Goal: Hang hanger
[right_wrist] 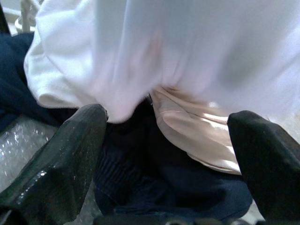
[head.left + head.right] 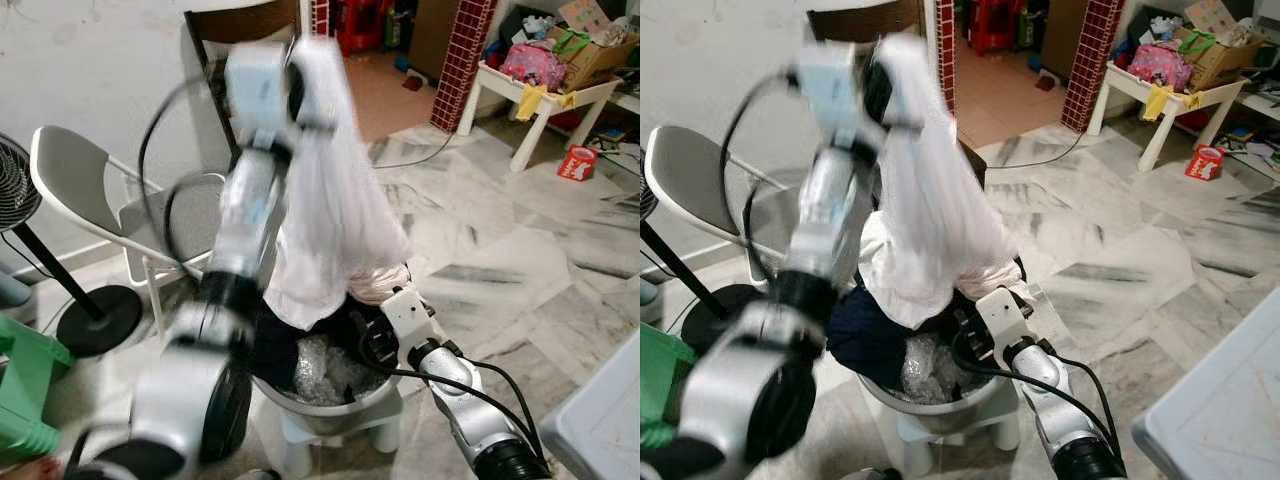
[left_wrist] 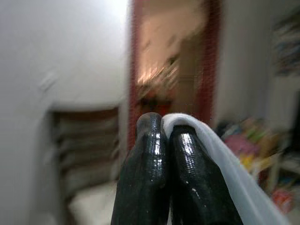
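The left gripper (image 3: 161, 129) is raised high before the wall, its jaws pressed together on a fold of a white garment (image 2: 335, 215); in the left wrist view the cloth runs over one finger (image 3: 192, 164) and falls away to the side. The garment is plain, thin and pale, bunched narrow at the top where it is pinched and spreading wider as it hangs, its lower hem reaching the pile in a metal basin (image 2: 330, 410). The raised arm and the top of the cloth are blurred. No hanger can be made out. The basin stands on a small white stool (image 2: 300, 440) on the marble floor (image 2: 500, 250) and holds dark navy clothes (image 2: 865, 335), a pale pink satin piece (image 1: 197, 126) and some crinkled clear plastic (image 2: 320, 370). The right gripper (image 1: 168, 140) is low at the basin's rim, its jaws spread wide apart and holding nothing, with the white hem, the pink piece and the navy clothes lying between and beyond its fingers (image 1: 61, 154). A grey folding chair (image 2: 80, 190) stands behind the basin near the wall, with a fan (image 2: 20, 190) beside it. A white counter (image 2: 545, 95) piled with clutter stands well apart, across the room.
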Tool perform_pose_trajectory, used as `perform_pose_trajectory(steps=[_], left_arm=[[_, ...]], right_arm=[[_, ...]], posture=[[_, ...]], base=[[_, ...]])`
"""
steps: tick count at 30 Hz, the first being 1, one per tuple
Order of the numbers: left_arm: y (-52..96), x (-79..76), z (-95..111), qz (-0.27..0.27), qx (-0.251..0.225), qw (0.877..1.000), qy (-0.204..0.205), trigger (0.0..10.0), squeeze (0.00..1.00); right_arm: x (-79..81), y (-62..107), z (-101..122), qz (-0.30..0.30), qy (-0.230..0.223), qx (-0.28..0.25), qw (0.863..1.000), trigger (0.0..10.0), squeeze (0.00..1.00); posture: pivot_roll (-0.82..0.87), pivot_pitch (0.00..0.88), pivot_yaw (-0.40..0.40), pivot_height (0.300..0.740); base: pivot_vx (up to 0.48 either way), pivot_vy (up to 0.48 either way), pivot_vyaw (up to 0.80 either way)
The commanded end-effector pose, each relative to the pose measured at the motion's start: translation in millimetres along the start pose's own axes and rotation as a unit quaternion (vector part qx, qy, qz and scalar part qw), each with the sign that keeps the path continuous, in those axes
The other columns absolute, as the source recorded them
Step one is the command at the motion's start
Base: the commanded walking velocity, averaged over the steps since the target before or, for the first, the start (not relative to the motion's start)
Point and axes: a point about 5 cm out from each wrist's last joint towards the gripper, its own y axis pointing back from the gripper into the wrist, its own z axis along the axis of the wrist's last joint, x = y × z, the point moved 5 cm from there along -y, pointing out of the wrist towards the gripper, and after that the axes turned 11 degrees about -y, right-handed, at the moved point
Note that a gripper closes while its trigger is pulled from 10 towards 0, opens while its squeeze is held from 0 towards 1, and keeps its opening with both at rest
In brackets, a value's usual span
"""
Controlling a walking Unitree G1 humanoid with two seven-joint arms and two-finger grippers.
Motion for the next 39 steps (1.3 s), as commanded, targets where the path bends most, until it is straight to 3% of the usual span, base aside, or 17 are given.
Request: perform_pose_trajectory(steps=[1,5,8,9,10,13,15,17,18,19,21,22,26,27,32,38,39], left_arm=[[9.9,34.2,5.9,0.048,-0.014,0.998,-0.033,0.0,0.00],[47.7,81.8,-17.4,0.119,0.028,0.989,-0.085,0.0,0.00],[101.1,132.4,-37.5,0.204,0.087,0.965,-0.143,0.1,0.00],[111.5,137.8,-42.9,0.213,0.102,0.960,-0.151,2.0,0.00],[120.3,141.2,-46.3,0.219,0.113,0.956,-0.156,2.1,0.00],[137.5,141.8,-56.9,0.216,0.140,0.952,-0.164,1.6,0.00],[137.5,141.8,-56.9,0.216,0.140,0.952,-0.164,1.6,0.00],[146.0,136.2,-67.5,0.209,0.167,0.951,-0.154,2.9,0.00],[146.0,136.2,-67.5,0.209,0.167,0.951,-0.154,2.9,0.00],[146.5,132.7,-69.4,0.204,0.175,0.951,-0.153,4.0,0.00],[146.5,130.4,-70.3,0.201,0.180,0.951,-0.152,4.0,0.00],[145.0,124.8,-73.7,0.190,0.191,0.952,-0.144,10.0,0.00],[149.2,116.5,-89.1,0.168,0.219,0.952,-0.131,10.0,0.00],[153.6,114.6,-95.4,0.165,0.233,0.951,-0.120,10.0,1.00],[164.7,100.8,-111.7,0.132,0.266,0.949,-0.105,10.0,1.00],[175.1,66.5,-130.6,0.046,0.307,0.947,-0.084,10.0,1.00],[182.3,56.3,-140.1,0.015,0.334,0.939,-0.075,10.0,1.00]], right_arm=[[3.5,-6.0,7.3,0.014,0.008,-0.002,1.000,10.0,0.00],[4.6,-8.2,9.4,0.025,0.012,-0.001,1.000,10.0,0.00],[7.6,-8.0,6.5,0.035,0.016,0.005,0.999,10.0,0.00],[8.2,-7.9,5.8,0.037,0.016,0.006,0.999,10.0,0.00],[8.8,-7.9,5.4,0.038,0.016,0.007,0.999,10.0,0.00],[10.4,-8.5,5.1,0.041,0.016,0.007,0.999,10.0,0.00],[10.4,-8.5,5.1,0.041,0.016,0.007,0.999,10.0,0.00],[10.9,-9.2,5.2,0.043,0.015,0.008,0.999,10.0,0.00],[10.9,-9.2,5.2,0.043,0.015,0.008,0.999,10.0,0.00],[10.9,-8.8,4.4,0.044,0.014,0.009,0.999,10.0,0.00],[10.8,-8.5,3.8,0.044,0.013,0.009,0.999,10.0,0.00],[10.9,-6.4,0.3,0.048,0.007,0.015,0.999,10.0,0.00],[8.7,-4.1,-2.4,0.045,0.006,0.017,0.999,10.0,0.00],[8.1,-3.9,-2.6,0.044,0.006,0.018,0.999,10.0,0.00],[6.9,-4.0,-2.2,0.041,0.005,0.017,0.999,10.0,0.00],[7.0,-3.8,-1.1,0.041,0.004,0.014,0.999,10.0,0.00],[7.5,-3.9,-0.8,0.041,0.004,0.013,0.999,10.0,0.00]], posture=[[0.03,0.033,-0.027,0.740],[0.05,0.037,-0.047,0.740],[0.07,0.039,-0.071,0.740],[0.08,0.039,-0.072,0.740],[0.08,0.039,-0.074,0.740],[0.08,0.039,-0.075,0.740],[0.08,0.039,-0.075,0.740],[0.08,0.042,-0.070,0.740],[0.08,0.042,-0.070,0.740],[0.08,0.043,-0.070,0.740],[0.08,0.043,-0.070,0.740],[0.07,0.044,-0.065,0.740],[0.06,0.048,-0.061,0.740],[0.06,0.048,-0.060,0.740],[0.05,0.049,-0.056,0.740],[0.05,0.048,-0.058,0.740],[0.05,0.048,-0.058,0.740]], base=[[0.000,0.000,0.00],[0.000,0.000,0.00],[0.000,0.000,0.00],[0.000,0.000,0.00],[0.000,0.000,0.00],[0.000,0.000,0.00],[0.000,0.000,0.00],[0.000,0.000,0.00],[0.000,0.000,0.00],[0.000,0.000,0.00],[0.000,0.000,0.00],[0.000,0.000,0.00],[0.000,0.000,0.00],[0.000,0.000,0.00],[0.000,0.000,0.00],[0.000,0.000,0.00],[0.000,0.000,0.00]])
